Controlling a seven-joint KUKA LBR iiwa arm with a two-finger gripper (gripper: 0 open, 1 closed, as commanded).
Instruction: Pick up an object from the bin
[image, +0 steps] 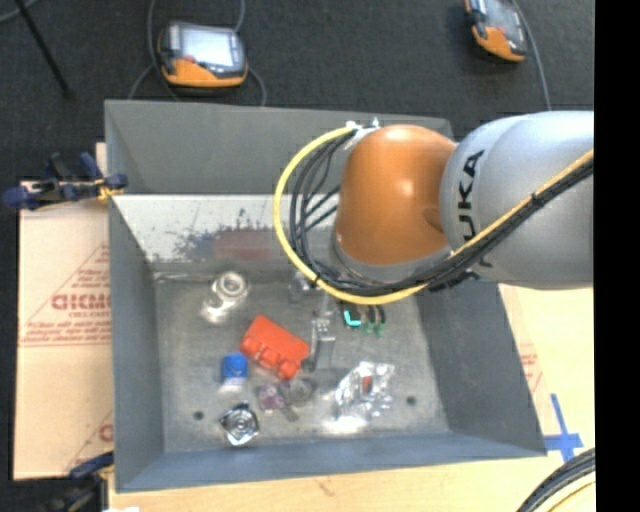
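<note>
Camera view: the arm comes in from the right of the frame, and its orange wrist cover (392, 192) hangs above the middle of the grey bin (132, 330). Below it the hand (322, 348) sits low, just beside the right edge of an orange-red block (270, 344) at centre. I cannot tell whether it is open or closed, and nothing shows in its hold.

A blue cap (233, 368) lies lower left of the block, a small dark purplish piece (280, 397) below it and a crinkled clear wrapper (362, 390) to the lower right.

The risk, as I judge it, is closing on the block's corner so that it twists out. The hand might also drag the dark piece along or push the block into the cap.
</note>
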